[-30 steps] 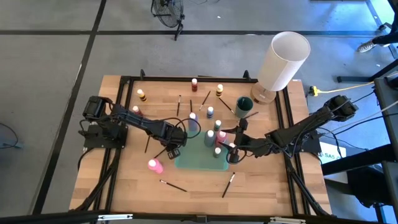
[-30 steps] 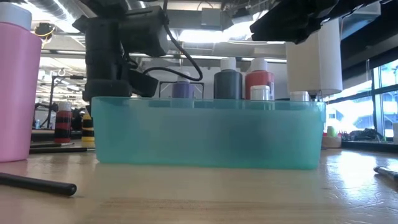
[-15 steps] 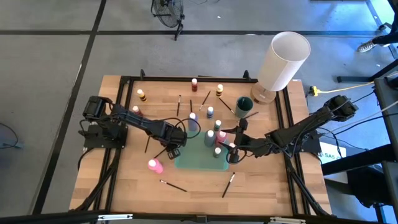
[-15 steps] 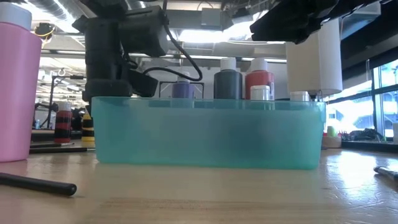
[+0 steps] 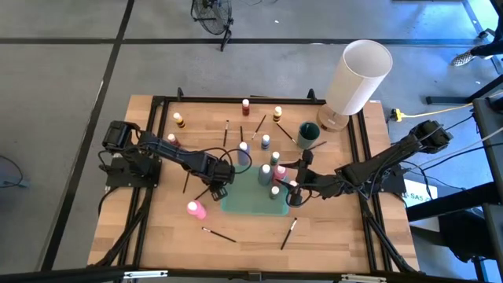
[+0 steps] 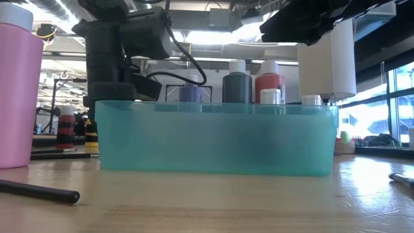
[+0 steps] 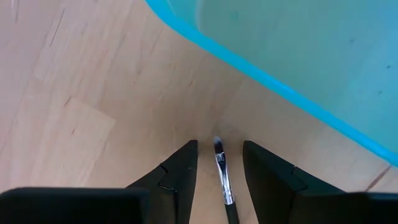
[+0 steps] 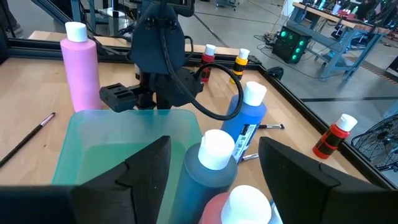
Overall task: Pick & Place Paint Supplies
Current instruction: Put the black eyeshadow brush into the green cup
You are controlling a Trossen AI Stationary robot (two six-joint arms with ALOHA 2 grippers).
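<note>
Straddling brush (image 7: 222, 177) | left claw (image 7: 219, 163) low beside bin (image 7: 298, 68)

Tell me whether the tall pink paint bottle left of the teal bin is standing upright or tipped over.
Upright. The tall pink paint bottle stands on its base on the wooden table, white cap up, outside the translucent teal plastic bin.

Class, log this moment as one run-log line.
left gripper: open, astride brush beside teal bin | right gripper: open, above bottles in bin
</note>
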